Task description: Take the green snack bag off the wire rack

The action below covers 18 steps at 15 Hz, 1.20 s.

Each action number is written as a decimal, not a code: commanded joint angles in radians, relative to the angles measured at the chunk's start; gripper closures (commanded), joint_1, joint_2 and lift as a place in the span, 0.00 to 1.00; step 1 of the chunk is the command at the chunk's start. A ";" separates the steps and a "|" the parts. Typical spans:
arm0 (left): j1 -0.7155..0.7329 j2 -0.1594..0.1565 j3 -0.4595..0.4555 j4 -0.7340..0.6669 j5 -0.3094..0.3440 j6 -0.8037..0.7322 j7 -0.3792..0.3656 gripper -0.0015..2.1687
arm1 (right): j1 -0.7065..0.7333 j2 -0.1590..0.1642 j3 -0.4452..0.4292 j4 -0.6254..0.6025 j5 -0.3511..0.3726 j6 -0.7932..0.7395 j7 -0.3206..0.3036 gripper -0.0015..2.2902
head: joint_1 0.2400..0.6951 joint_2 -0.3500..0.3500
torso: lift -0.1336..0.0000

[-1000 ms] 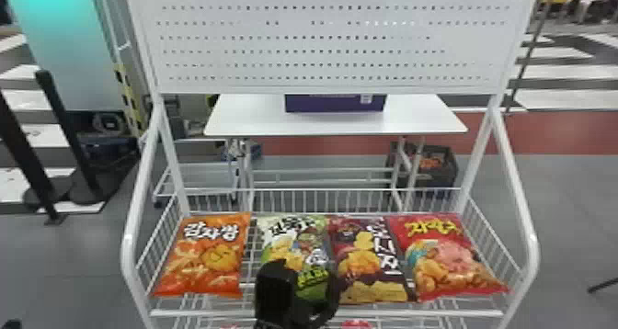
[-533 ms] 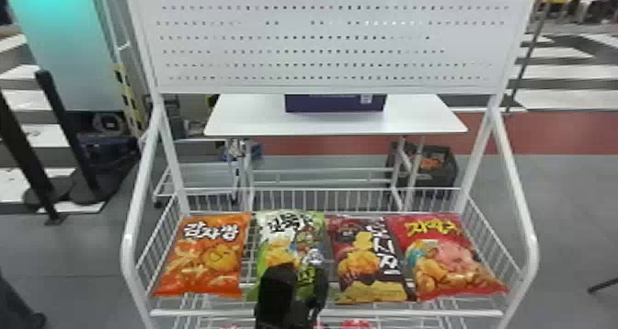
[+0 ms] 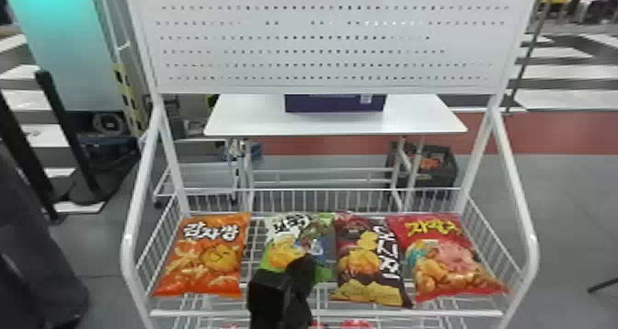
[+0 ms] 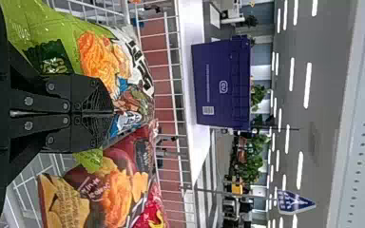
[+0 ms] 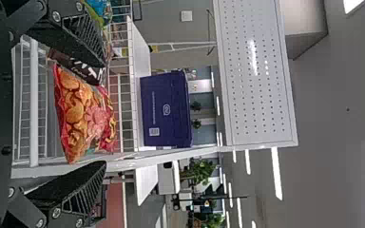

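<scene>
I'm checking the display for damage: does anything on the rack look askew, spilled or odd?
Only the green bag stands out: it looks creased where the left gripper is shut on it, which is probably just the grip. I see no spill or torn bag on the rack.

Puffy green-and-white plastic snack bag (image 3: 281, 253) in upright-sided white wire rack (image 3: 414, 313)

The bag sits left of centre in the rack's shallow basket, printed face up, with orange chips pictured on it. Its white-topped end points far; the green near end is partly hidden. The film looks glossy and creased. The rack has tubular sides and a perforated panel at the far side, above the basket.
</scene>
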 commanded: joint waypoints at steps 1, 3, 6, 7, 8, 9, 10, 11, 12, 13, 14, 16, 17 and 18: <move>0.059 0.033 0.011 -0.101 0.000 -0.001 0.008 0.79 | 0.000 0.002 0.004 0.000 0.000 0.000 0.000 0.07 | 0.57 0.50 | 1.00; 0.141 0.080 0.020 -0.206 -0.003 -0.044 0.046 0.79 | -0.002 0.002 0.005 -0.002 0.000 0.000 0.000 0.07 | 0.57 0.50 | 1.00; 0.274 0.155 0.077 -0.324 -0.006 -0.164 0.111 0.79 | -0.002 -0.001 0.005 -0.003 0.002 -0.003 0.000 0.07 | 0.57 0.50 | 1.00; 0.320 0.178 0.100 -0.351 -0.005 -0.200 0.112 0.79 | -0.002 -0.001 0.007 -0.003 0.002 -0.003 0.000 0.07 | 0.57 0.50 | 1.00; 0.378 0.197 0.126 -0.381 -0.003 -0.252 0.117 0.79 | -0.003 -0.001 0.007 -0.003 0.000 -0.003 0.000 0.07 | 0.57 0.50 | 1.00; 0.446 0.204 0.157 -0.408 -0.003 -0.317 0.115 0.79 | -0.005 -0.003 0.010 -0.003 0.000 -0.003 0.000 0.07 | 0.57 0.50 | 1.00; 0.503 0.209 0.187 -0.428 -0.003 -0.378 0.115 0.79 | -0.005 -0.003 0.010 -0.003 0.002 -0.003 0.000 0.07 | 0.57 0.50 | 1.00; 0.555 0.218 0.210 -0.442 -0.003 -0.449 0.115 0.79 | -0.005 -0.004 0.012 -0.002 0.002 -0.003 0.000 0.07 | 0.57 0.50 | 1.00; 0.604 0.224 0.236 -0.454 -0.003 -0.486 0.117 0.79 | -0.005 -0.004 0.012 -0.002 0.000 0.000 0.000 0.07 | 0.57 0.50 | 1.00; 0.642 0.227 0.255 -0.456 -0.008 -0.538 0.117 0.79 | -0.005 -0.004 0.013 -0.003 0.000 -0.003 0.000 0.07 | 0.57 0.50 | 1.00; 0.682 0.234 0.270 -0.459 -0.008 -0.599 0.115 0.79 | -0.005 -0.004 0.013 -0.003 0.000 -0.003 0.000 0.07 | 0.57 0.50 | 1.00; 0.759 0.244 0.292 -0.470 -0.018 -0.703 0.117 0.79 | -0.002 -0.006 0.012 -0.003 0.000 -0.003 0.000 0.07 | 0.57 0.50 | 1.00; 0.799 0.244 0.308 -0.479 -0.032 -0.737 0.117 0.79 | -0.002 -0.008 0.012 -0.003 0.000 -0.003 0.000 0.07 | 0.57 0.50 | 1.00; 0.831 0.249 0.313 -0.491 -0.052 -0.743 0.117 0.79 | 0.000 -0.009 0.012 -0.003 0.000 -0.003 0.000 0.07 | 0.57 0.50 | 1.00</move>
